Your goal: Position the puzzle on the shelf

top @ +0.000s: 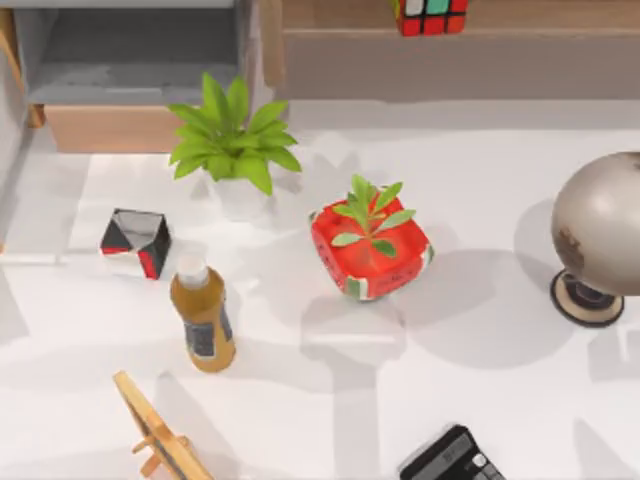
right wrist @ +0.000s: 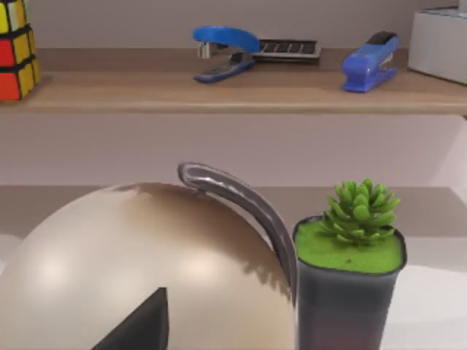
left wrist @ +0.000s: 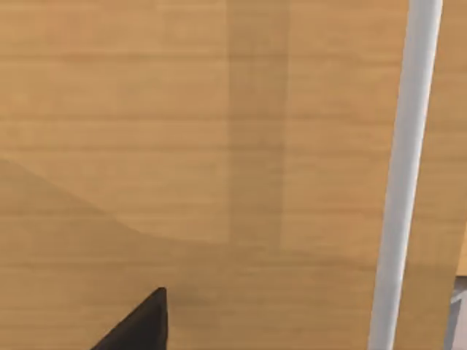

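The puzzle (top: 432, 15) stands on the shelf (top: 340, 15) at the back of the table, right of centre, with red, green and white squares showing. In the right wrist view the puzzle (right wrist: 14, 47) sits at the end of the wooden shelf (right wrist: 233, 91), showing yellow, red and orange squares. No gripper touches it. A dark part of my right gripper (right wrist: 139, 324) shows close in front of the globe (right wrist: 146, 270). A dark part of my left gripper (left wrist: 139, 328) shows against a light wooden surface (left wrist: 182, 146).
Two blue staplers (right wrist: 222, 47) (right wrist: 372, 62) and a white box (right wrist: 441, 40) share the shelf. On the table stand the globe (top: 605, 225), a red planter (top: 370, 250), a leafy plant (top: 232, 140), a patterned cube (top: 135, 243), a bottle (top: 203, 315), a wooden stand (top: 160, 430), a calculator (top: 452, 460) and a succulent pot (right wrist: 350, 284).
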